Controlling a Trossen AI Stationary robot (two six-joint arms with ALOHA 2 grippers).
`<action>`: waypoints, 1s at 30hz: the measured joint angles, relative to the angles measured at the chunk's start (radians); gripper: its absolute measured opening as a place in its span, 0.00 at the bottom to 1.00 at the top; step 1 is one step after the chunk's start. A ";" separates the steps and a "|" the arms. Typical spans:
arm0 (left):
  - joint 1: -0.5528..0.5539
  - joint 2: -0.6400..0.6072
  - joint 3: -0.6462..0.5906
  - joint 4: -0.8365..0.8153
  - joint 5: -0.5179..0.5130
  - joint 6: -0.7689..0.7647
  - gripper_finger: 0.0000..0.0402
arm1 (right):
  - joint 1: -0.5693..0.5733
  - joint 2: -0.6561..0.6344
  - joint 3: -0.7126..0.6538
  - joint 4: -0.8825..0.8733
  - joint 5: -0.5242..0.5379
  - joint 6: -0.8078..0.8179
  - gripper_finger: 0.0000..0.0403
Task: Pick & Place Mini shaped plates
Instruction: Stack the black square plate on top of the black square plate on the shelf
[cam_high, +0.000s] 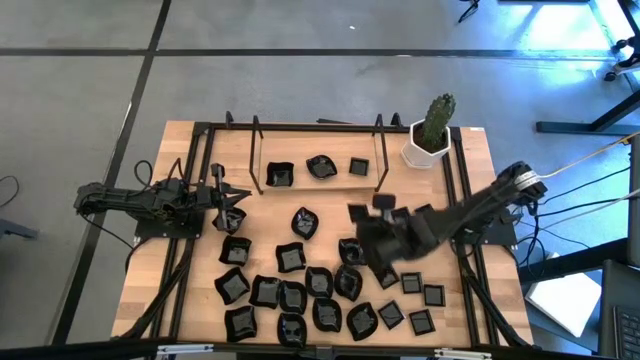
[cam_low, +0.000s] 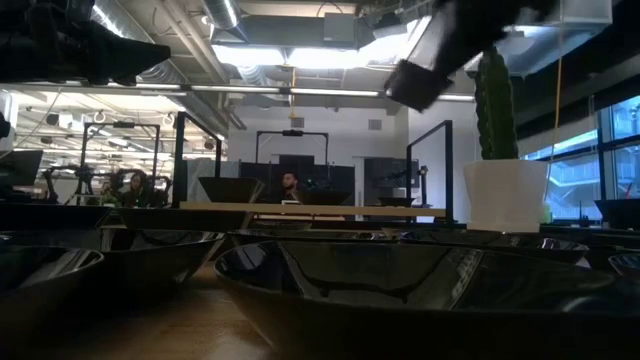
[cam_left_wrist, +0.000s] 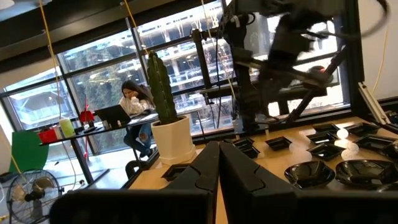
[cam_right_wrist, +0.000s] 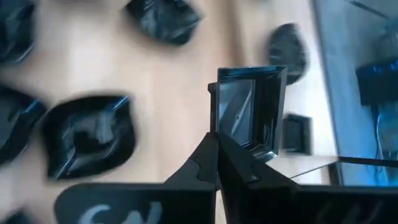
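The right tool (cam_right_wrist: 217, 146) is clamped on a small flat square glossy black plate (cam_right_wrist: 249, 106), lifted above the wooden surface (cam_high: 200, 300) for carrying. The left tool (cam_left_wrist: 219, 163), fingers together, waits at the left edge.

A white pot (cam_high: 427, 152) holding a green cactus (cam_high: 436, 117) stands at the table's (cam_high: 190, 140) far right corner.

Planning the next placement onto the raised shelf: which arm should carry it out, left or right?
Right. The right gripper is shut on a small square plate, raised over the table's middle near the shelf. The left gripper is shut and empty, waiting at the table's left side.
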 joint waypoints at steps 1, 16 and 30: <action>0.000 0.000 0.000 0.000 0.000 0.000 0.02 | -0.033 0.000 0.013 -0.001 -0.003 -0.003 0.01; 0.000 0.000 0.000 0.000 0.000 0.000 0.01 | -0.479 0.093 0.028 0.080 -0.215 -0.195 0.00; 0.000 0.000 0.000 0.000 0.000 0.001 0.01 | -0.548 0.222 0.028 0.101 -0.146 -0.314 0.01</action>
